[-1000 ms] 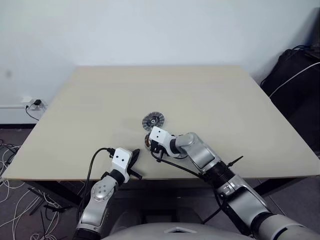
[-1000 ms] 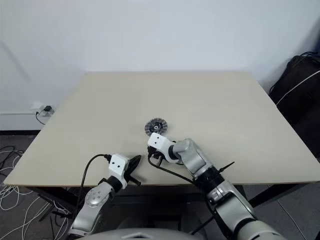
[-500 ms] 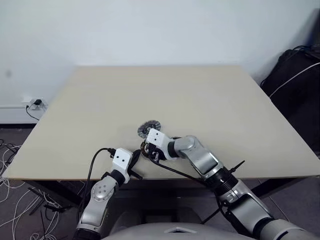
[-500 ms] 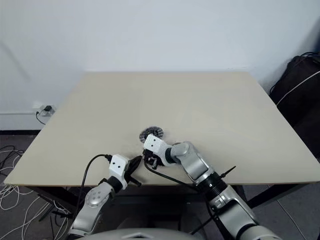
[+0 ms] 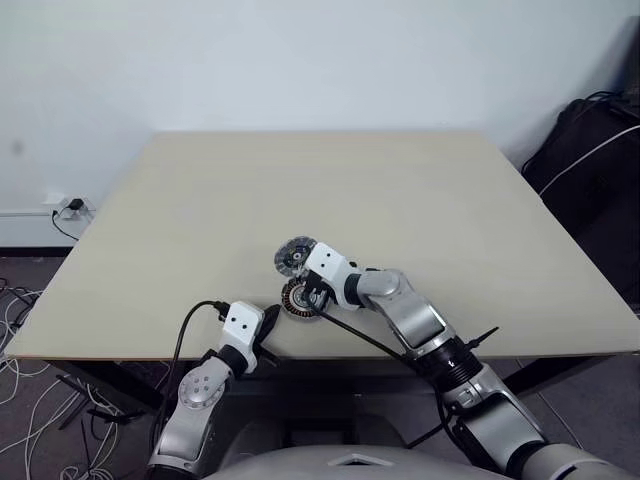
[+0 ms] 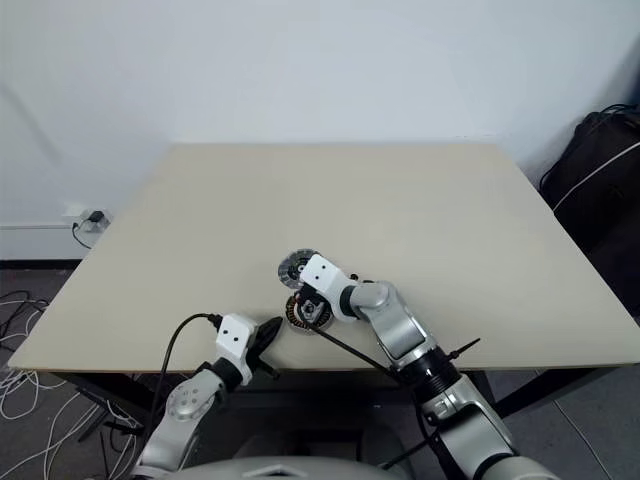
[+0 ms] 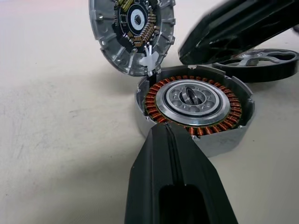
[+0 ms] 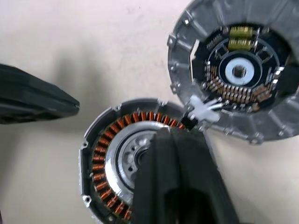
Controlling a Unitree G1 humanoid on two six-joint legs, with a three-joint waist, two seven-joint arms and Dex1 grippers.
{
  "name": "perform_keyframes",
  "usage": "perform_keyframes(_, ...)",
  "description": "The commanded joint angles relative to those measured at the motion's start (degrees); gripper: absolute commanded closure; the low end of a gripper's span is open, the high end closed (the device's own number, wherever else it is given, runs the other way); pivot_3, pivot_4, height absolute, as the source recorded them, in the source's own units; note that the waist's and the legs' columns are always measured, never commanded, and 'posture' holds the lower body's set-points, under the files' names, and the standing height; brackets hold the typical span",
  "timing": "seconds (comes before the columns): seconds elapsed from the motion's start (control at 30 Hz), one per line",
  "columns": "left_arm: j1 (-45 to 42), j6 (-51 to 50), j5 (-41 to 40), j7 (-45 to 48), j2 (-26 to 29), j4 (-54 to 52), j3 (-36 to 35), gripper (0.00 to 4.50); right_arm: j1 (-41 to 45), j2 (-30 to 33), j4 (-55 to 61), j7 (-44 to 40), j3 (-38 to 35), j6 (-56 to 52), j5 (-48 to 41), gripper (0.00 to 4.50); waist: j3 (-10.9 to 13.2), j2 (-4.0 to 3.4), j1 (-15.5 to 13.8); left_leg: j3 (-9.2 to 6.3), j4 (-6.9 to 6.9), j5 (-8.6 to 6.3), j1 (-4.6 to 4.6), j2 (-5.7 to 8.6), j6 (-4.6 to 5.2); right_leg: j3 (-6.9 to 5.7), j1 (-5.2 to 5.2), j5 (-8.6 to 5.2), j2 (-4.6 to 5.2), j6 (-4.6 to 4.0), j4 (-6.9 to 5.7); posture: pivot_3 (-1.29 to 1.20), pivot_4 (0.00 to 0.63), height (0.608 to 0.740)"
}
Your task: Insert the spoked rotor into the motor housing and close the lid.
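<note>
Left wrist view: pinched-shut left gripper (image 7: pixel 170 135) at motor housing (image 7: pixel 194 109) rim, right gripper (image 8: pixel 180 140) likewise shut.

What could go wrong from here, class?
1. The right gripper, shut, hovers over the motor housing; it could knock the copper windings.
2. The lid joins the housing by a small white connector; tugging may strain it.
3. The spoked rotor lies beside the housing, not yet inserted.
</note>
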State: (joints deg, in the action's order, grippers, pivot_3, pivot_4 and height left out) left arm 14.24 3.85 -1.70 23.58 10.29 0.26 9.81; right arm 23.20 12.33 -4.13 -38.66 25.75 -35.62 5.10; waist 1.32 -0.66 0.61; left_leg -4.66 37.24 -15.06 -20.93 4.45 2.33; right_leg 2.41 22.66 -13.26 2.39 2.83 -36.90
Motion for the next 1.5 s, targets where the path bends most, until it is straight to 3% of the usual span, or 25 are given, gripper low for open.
perform_keyframes(0.03,0.2,1.7,0.0,-0.1,0.6,-1.6,-0.1,4.50,0.0,-0.6,1.4,0.4,-0.5,0.4,-0.9,4.47,0.0,0.00,0.0,0.00,0.00,0.00,0.00,0.00,0.00,0.00,0.00,-0.01,0.00,0.01,0.00,0.00,0.000,0.740)
perform_keyframes(0.87,-3.2,13.0,0.1,1.0,0.3,14.1,-0.2,4.50,1.9,-2.9,-8.0,1.4,-0.7,3.6,-0.5,4.47,0.0,0.02,0.1,0.00,0.01,0.01,0.03,0.00,0.00,-0.02,-0.02,-0.01,-0.01,0.04,-0.02,0.00,0.000,0.740)
perform_keyframes(1.5,-0.7,5.4,0.2,0.8,0.1,2.9,1.6,4.50,1.4,-1.0,-4.9,-0.7,-2.6,4.1,-2.9,4.47,0.0,0.01,0.0,-0.01,0.01,0.02,0.02,-0.02,0.02,-0.02,-0.05,-0.01,0.01,0.08,0.02,0.00,0.000,0.740)
